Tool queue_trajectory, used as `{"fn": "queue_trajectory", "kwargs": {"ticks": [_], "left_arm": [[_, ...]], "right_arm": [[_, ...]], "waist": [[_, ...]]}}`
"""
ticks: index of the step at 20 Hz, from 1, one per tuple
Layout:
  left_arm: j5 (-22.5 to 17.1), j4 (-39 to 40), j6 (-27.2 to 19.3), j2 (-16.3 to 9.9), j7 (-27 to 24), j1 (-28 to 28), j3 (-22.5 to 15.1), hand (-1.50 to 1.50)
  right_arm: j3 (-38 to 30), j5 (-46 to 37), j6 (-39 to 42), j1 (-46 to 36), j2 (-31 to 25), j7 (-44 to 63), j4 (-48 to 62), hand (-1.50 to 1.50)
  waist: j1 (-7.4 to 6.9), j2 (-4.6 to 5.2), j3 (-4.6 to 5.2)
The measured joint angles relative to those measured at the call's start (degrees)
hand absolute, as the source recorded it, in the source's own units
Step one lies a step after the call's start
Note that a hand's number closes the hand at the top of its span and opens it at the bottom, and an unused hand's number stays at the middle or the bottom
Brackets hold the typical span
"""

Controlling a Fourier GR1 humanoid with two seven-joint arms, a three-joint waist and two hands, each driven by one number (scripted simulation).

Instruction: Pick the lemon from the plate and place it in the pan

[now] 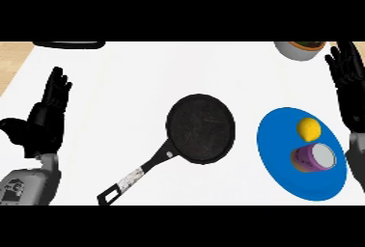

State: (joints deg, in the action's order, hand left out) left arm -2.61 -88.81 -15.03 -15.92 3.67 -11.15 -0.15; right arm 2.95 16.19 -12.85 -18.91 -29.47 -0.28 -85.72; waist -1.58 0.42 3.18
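Two black robot hands show at the sides of the white counter [143, 87], and neither one holds anything. Taking the round black frying pan [201, 128] as the landmark: it lies near the middle of the counter, its long black handle [135, 176] running down and to the left from the pan's lower rim.

To the right of the pan, close beside it but not touching, lies a round blue plate [281, 159]. On the plate sits the small yellow lemon [309, 129], on the upper part, level with the pan's middle. Just below the lemon, also on the plate, stands a purple cup with a pale inside [315, 157], upright with its mouth facing up.

The right hand [349, 82] stands beyond the plate, farther right of the pan, at the view's right edge. Its fingers are straight and spread, pointing up; it is near the lemon and does not touch it.

The left hand [44, 116] is well to the left of the pan, fingers straight and pointing up, thumb out to the side, resting open above its grey forearm [28, 185].

Above and to the right of the pan, at the counter's far edge, part of a grey bowl with something dark inside [303, 49] shows. Above and to the left of the pan, a dark, flat object [71, 45] is cut off by the far edge; what it is cannot be told.
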Motion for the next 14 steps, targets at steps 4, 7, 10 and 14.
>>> {"fn": "queue_trajectory", "kwargs": {"ticks": [4,7,10,14], "left_arm": [[0.9,1.1,1.7,-1.1,-0.4,3.1,-1.1,0.00],[2.7,2.0,3.2,-2.8,0.3,5.9,-2.7,0.00],[3.2,2.6,4.3,-3.5,1.2,8.0,-3.6,0.00],[4.2,2.3,5.4,-4.0,1.9,11.2,-5.5,0.00]], "right_arm": [[-4.6,-1.0,-6.3,-0.9,-0.2,2.5,4.6,-1.50],[-7.6,-4.0,-12.1,1.2,-2.5,5.5,10.6,-1.50],[-12.3,-6.3,-22.9,4.4,-2.8,10.9,16.3,-1.50],[-12.3,-10.2,-32.9,8.6,-3.1,21.3,18.4,-1.50]], "waist": [[0.45,-0.03,-1.99],[0.69,0.75,-2.38],[2.23,0.59,-2.65],[2.39,-0.26,-2.75]]}}
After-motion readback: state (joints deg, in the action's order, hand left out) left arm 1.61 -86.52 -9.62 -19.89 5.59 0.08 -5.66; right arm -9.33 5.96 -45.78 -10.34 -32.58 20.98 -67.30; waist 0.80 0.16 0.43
